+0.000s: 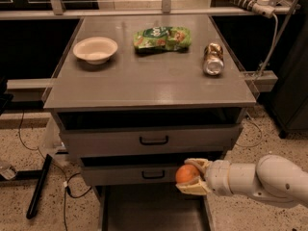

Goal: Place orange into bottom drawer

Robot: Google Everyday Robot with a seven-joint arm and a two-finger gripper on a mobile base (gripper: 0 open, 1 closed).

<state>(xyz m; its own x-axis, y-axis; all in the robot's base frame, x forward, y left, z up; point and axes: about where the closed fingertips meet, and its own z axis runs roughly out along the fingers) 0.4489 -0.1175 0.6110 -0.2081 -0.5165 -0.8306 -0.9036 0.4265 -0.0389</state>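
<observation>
This reads as a robotics lab or test room: a plain grey metal bench [144,83] with handled drawer fronts [154,141] stands on a speckled terrazzo floor [19,143], loose black cables [67,189] trail across that floor, and a ribbed pale hose [243,1] lies on the rail behind. A white robot arm [255,179] reaches in from the right, its cream two-finger tool [188,176] low before the drawer fronts, closed around a round orange-red orange [185,173].

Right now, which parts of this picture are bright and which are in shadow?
Camera view: the tabletop is bright and the can glints; the recess under the tabletop is black; the bottom drawer lies dim; the gripper, shut on the orange above it, is well lit.
</observation>
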